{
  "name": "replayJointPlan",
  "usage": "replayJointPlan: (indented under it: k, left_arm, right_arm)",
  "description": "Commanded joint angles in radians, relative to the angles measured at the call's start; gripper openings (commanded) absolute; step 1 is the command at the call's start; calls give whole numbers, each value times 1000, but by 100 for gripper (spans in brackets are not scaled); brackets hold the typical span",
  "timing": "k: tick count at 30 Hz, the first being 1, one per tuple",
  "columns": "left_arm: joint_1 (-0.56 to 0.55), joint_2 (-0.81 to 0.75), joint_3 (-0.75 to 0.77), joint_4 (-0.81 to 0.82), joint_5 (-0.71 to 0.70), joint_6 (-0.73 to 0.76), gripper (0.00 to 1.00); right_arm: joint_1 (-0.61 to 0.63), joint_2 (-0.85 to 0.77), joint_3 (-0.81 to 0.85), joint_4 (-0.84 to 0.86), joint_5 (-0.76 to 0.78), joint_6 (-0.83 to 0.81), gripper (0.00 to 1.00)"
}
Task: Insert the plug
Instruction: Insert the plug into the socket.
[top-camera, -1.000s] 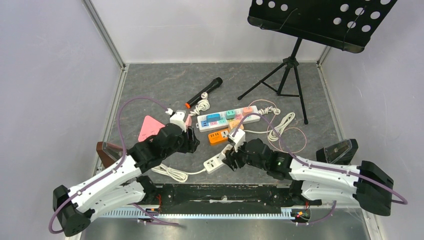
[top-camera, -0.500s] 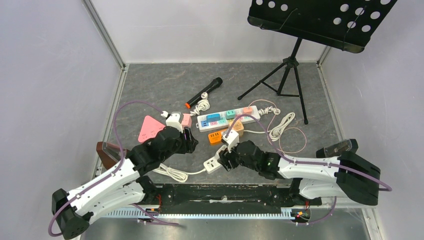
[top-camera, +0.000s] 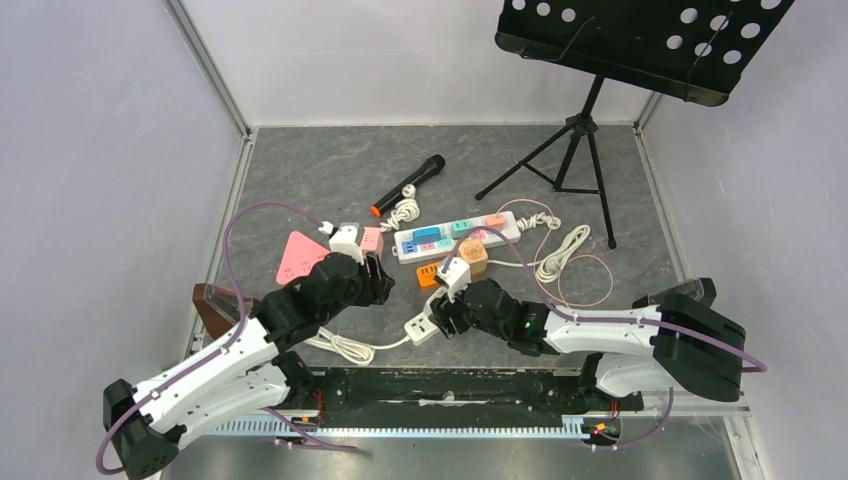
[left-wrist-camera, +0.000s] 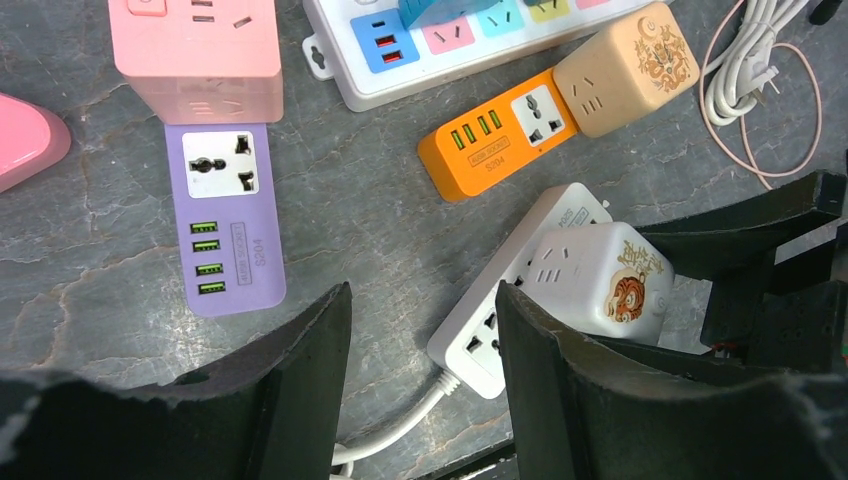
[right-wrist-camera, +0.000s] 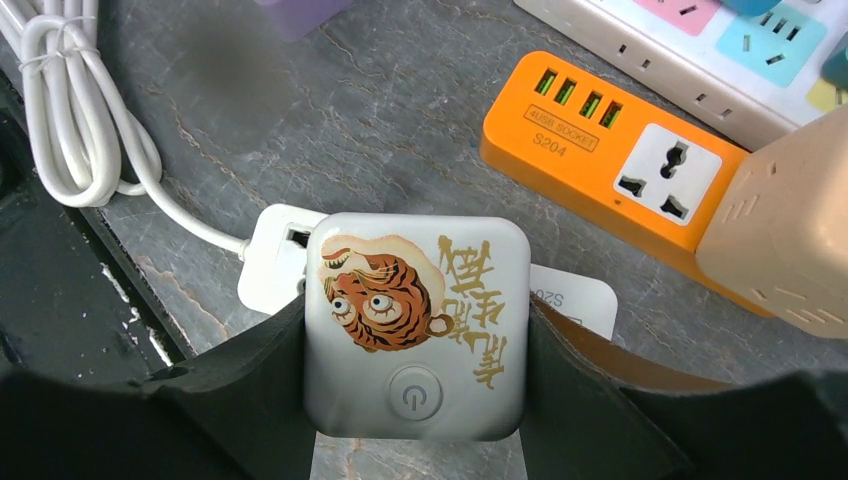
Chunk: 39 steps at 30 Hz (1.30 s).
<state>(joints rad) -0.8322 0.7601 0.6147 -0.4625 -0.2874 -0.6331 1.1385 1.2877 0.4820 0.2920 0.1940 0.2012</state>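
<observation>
Tabletop (top-camera: 300, 170): grey, stone-veined and matt, walled left, right and far by pale panels.

Task object: the cube plug (right-wrist-camera: 415, 325), a glossy white plastic block with rounded corners. Its upper face carries an orange-and-black tiger print, gold characters and a round power button. The right gripper (right-wrist-camera: 415, 380) holds it, jaws clamped on two opposite side faces by dark, rough-edged pads. The cube sits over the middle of the white power strip (right-wrist-camera: 275, 255), a flat, smooth bar lying at a diagonal near the table's near edge. Whether the prongs are seated cannot be told.

The strip's white cord (right-wrist-camera: 70, 130) runs left in a tied coil, just beside the black rail (right-wrist-camera: 60, 330) at the near edge.

Just far of the cube lies an orange socket block (right-wrist-camera: 600, 150), rectangular with four USB slots, butted against a beige cube (right-wrist-camera: 790, 240) with gold ornament.

The left gripper (left-wrist-camera: 420, 340) hangs with jaws apart, holding nothing. Bare stone shows beneath it, between the white strip and a purple socket block (left-wrist-camera: 225, 215) to the left. A pink cube (left-wrist-camera: 195, 45) touches the purple block's far end. A long white strip with coloured sockets (left-wrist-camera: 470, 40) lies beyond the orange block.

Farther back stand a black microphone (top-camera: 408, 185) and a music stand (top-camera: 580, 130) on tripod legs.
</observation>
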Motion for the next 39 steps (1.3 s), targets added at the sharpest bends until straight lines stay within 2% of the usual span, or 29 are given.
replayJointPlan:
  k: [1,16,20,39]
  left_arm:
    - [5,-14,8,28,-30,-12,61]
    - [8,-39,11,10,-42,-9,61]
    - [8,-43,9,5,-45,-10,61]
    - [10,-49,1,-7,-49,-5,61]
  right_arm:
    - [5,49,85,-60,27,7,0]
    - [5,120,276,-259,57,-2,0]
    - [6,115,261,-220,54,8,0]
    - [6,192,191,-250,-12,49,0]
